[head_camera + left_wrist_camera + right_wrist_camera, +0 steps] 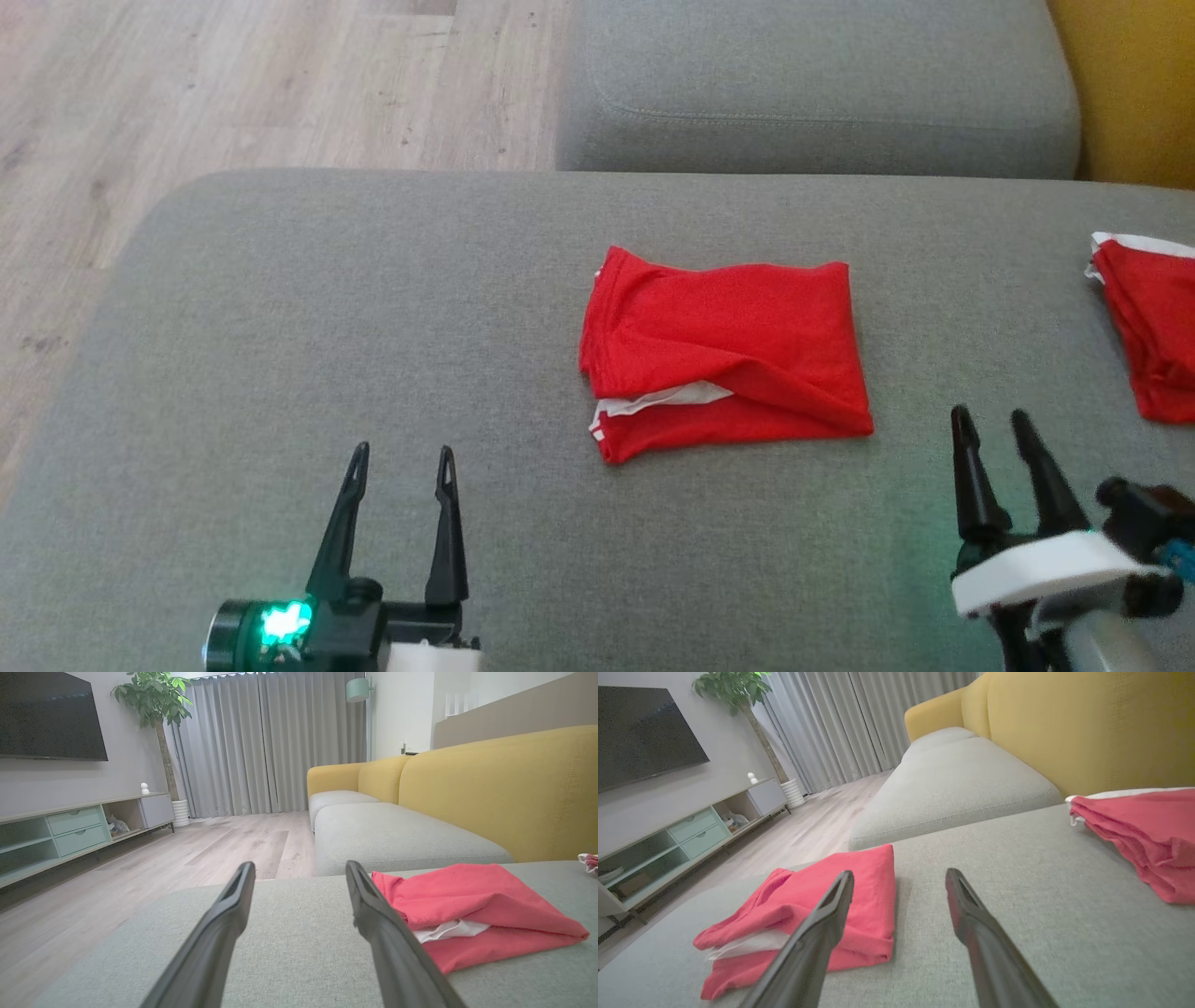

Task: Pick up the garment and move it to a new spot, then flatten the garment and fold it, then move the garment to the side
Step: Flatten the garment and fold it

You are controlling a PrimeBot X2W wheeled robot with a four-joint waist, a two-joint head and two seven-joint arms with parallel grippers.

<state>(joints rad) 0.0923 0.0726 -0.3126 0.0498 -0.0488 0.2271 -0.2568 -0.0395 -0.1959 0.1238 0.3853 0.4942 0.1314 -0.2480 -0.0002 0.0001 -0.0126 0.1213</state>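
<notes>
A red garment [724, 350] with a white strip showing lies folded into a rough rectangle in the middle of the grey sofa cushion [327, 308]. My left gripper [401, 453] stands open at the lower left, well to the left of the garment, nothing between its fingers. At the lower right my right gripper [991, 418] is open too, just right of the garment's near corner and apart from it. The left wrist view has the garment [472, 905] right of my left gripper [299, 870]. In the right wrist view the garment [817, 905] lies left of my right gripper [899, 877].
A second red and white garment [1150, 317] lies at the cushion's right edge, also seen as a red pile [1143, 830]. Another grey cushion [812, 84] sits behind, with a yellow backrest [504, 784] to the right. Wooden floor [187, 84] drops off beyond the left edge.
</notes>
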